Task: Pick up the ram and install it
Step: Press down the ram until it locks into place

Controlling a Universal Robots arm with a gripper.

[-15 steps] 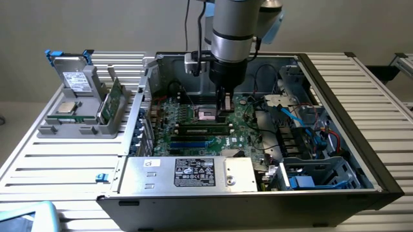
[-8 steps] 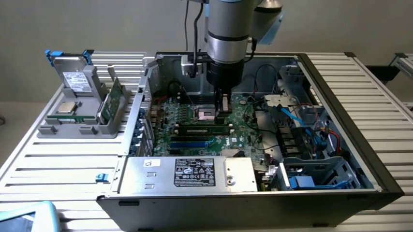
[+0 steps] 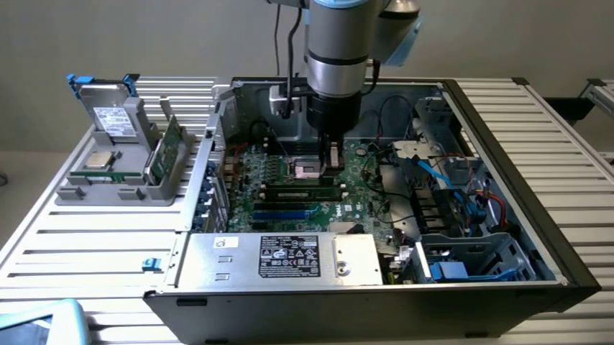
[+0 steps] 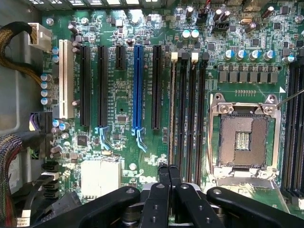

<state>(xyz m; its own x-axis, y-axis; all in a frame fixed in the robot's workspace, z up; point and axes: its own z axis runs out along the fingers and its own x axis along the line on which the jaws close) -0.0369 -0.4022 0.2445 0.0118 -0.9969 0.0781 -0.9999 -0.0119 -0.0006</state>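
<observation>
While the grey robot arm hangs straight down into the open grey metal computer case (image 3: 499,136), you see its black gripper (image 3: 331,164) low over the green motherboard (image 3: 369,188), just beside the silver square processor socket (image 3: 312,170). In the wrist view the gripper (image 4: 169,170) is clenched: both black fingers (image 4: 163,178) press together with no gap, and you can see nothing pinched between them. The ram, a long narrow green stick, sits seated in the memory slots: in the exterior view the ram (image 3: 302,191) lies lengthwise just in front of the socket, and in the wrist view it (image 4: 172,109) shows edge-on as a thin pale strip in the black slot bank farthest from the socket (image 4: 244,137). The fingertips sit right at one end of that strip; you can't tell whether they touch it. Beside the memory bank you get long black expansion slots (image 4: 85,85), one blue plastic slot (image 4: 138,85) and one white plastic slot (image 4: 66,78). Near the front of the case sits the silver power supply box with a dark label (image 3: 287,257). On the exterior view's left, a grey plastic holder rack (image 3: 115,190) stands on the slatted metal table (image 3: 86,237), well apart from the gripper, with a wider green circuit card (image 3: 171,149) upright in it.
</observation>
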